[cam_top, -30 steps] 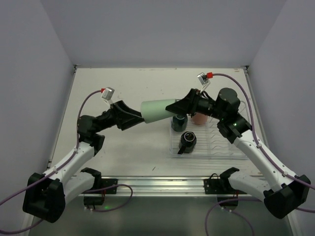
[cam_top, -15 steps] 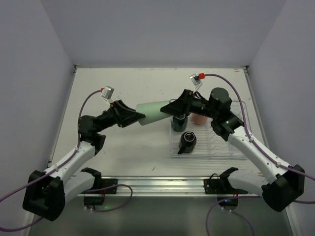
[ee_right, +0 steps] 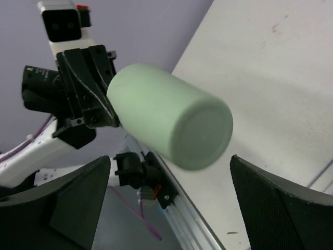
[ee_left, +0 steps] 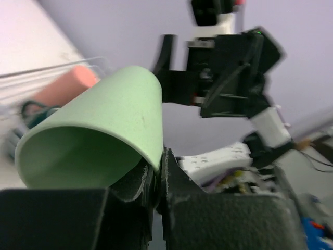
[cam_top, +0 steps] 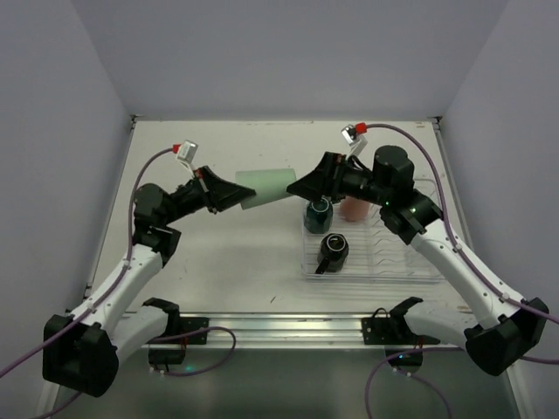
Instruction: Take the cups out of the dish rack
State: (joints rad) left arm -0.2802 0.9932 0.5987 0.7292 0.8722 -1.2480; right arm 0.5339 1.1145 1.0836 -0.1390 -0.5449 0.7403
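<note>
The pale green tumbler hangs on its side in the air between the two arms, left of the dish rack. My left gripper is shut on its rim; in the left wrist view the fingers pinch the tumbler's wall at the left gripper. My right gripper stands open at the tumbler's closed base, its fingers spread wide and apart from it. In the rack stand a dark teal mug, a black mug and a pink tumbler.
The rack sits at the right of the white table. A metal rail runs along the near edge, with purple cables beside both arm bases. Grey walls close in the back and sides.
The left gripper has shut on the green tumbler's rim. The right gripper has opened and let go of it. The tumbler has shifted slightly left and back with the left arm.
</note>
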